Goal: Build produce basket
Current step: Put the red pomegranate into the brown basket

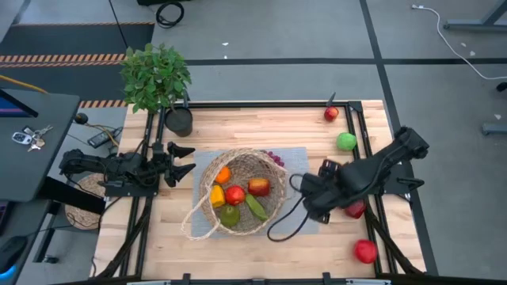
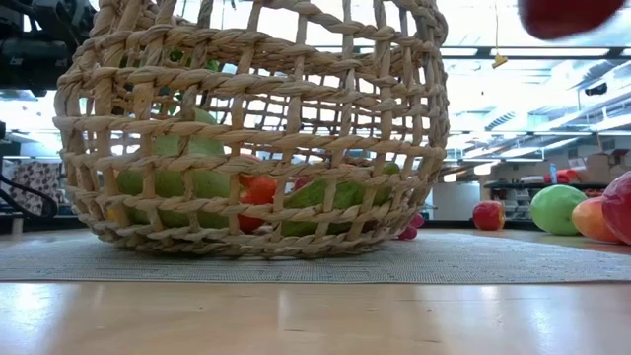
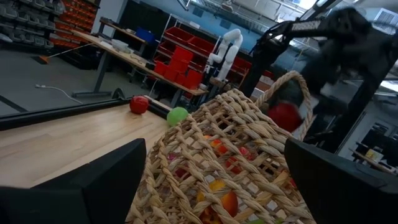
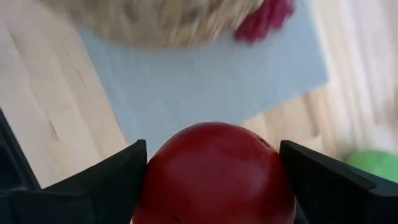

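The wicker basket (image 1: 238, 194) stands on a grey mat (image 1: 297, 158) and holds several pieces of produce: an orange, a yellow pepper, a red apple, a green pear. Purple grapes (image 1: 275, 158) lie on the mat against its far side. My right gripper (image 1: 307, 192) is just right of the basket, shut on a red apple (image 4: 214, 180), which also shows in the left wrist view (image 3: 285, 117) and the low view (image 2: 572, 15). My left gripper (image 1: 188, 160) is open just left of the basket and touches nothing. My right gripper pinches the red apple by its two opposite sides (image 4: 155, 180) between its two fingers (image 4: 112, 183). The fingers slant down toward the mat and the basket. The apple is lifted clear, above the mat's right part.
Loose on the table's right side are a red apple (image 1: 331, 113), a green apple (image 1: 346, 142), a red fruit (image 1: 354, 210) under my right arm and a red apple (image 1: 365, 251). A potted plant (image 1: 156, 75) in a black pot (image 1: 179, 120) stands at the far left.
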{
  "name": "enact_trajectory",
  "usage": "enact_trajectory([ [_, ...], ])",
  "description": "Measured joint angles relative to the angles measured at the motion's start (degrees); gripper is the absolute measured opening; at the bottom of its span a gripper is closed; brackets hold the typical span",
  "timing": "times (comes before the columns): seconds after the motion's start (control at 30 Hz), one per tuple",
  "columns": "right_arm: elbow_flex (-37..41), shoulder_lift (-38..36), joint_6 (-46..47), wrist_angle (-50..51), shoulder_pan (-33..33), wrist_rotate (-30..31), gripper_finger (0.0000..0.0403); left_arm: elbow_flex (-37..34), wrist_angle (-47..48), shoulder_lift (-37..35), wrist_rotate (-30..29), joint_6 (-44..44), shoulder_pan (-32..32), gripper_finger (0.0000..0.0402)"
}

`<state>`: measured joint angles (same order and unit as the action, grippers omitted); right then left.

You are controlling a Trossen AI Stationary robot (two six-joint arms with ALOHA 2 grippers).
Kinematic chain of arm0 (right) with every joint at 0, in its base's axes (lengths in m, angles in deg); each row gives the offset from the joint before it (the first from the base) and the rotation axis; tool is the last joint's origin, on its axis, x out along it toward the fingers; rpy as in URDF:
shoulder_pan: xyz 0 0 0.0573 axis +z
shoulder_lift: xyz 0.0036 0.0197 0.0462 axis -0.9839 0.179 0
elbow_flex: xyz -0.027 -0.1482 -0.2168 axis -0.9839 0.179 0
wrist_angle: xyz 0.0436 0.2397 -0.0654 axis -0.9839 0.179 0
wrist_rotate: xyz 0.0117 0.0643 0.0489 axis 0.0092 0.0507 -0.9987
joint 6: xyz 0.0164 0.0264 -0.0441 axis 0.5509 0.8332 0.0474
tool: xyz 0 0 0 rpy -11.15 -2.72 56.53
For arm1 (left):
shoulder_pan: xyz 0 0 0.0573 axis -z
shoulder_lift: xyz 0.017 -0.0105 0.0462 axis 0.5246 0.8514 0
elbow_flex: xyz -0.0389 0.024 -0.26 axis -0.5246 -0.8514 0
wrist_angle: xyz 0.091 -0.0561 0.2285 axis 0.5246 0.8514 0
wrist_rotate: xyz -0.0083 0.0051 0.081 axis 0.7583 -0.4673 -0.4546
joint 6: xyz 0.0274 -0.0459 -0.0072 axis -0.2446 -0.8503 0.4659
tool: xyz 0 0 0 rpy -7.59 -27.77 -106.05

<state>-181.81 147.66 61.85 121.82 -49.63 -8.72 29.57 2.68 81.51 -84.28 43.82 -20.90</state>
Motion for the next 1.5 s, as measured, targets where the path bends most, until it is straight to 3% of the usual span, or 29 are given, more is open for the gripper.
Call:
enact_trajectory([
  [0.37,-13.03,-6.25,-11.50,-4.06,-10.32,10.61,0.0361,0.00,0.00,0.02,-0.02,0.00,-0.02,0.0389],
  [0.53,-16.06,-7.18,-20.39,-17.33,-15.14,14.53,0.0362,0.00,0.00,0.00,0.00,0.00,0.00,0.0389],
  [0.67,-16.08,-6.51,-27.19,-30.88,-17.03,13.88,0.0362,0.02,-0.01,0.01,-0.02,0.00,-0.02,0.0389],
  [0.93,-15.75,-0.98,-40.53,-50.04,-16.13,8.11,0.0362,0.00,0.04,0.02,0.00,0.02,-0.02,0.0389],
  [1.2,-15.75,4.76,-47.59,-58.90,-15.35,5.59,0.0363,0.00,0.00,0.00,-0.02,0.02,0.00,0.0389],
  [1.5,-15.71,8.24,-80.88,-59.71,-10.77,10.58,0.0363,0.00,0.00,0.01,-0.01,0.01,0.00,0.0389],
])
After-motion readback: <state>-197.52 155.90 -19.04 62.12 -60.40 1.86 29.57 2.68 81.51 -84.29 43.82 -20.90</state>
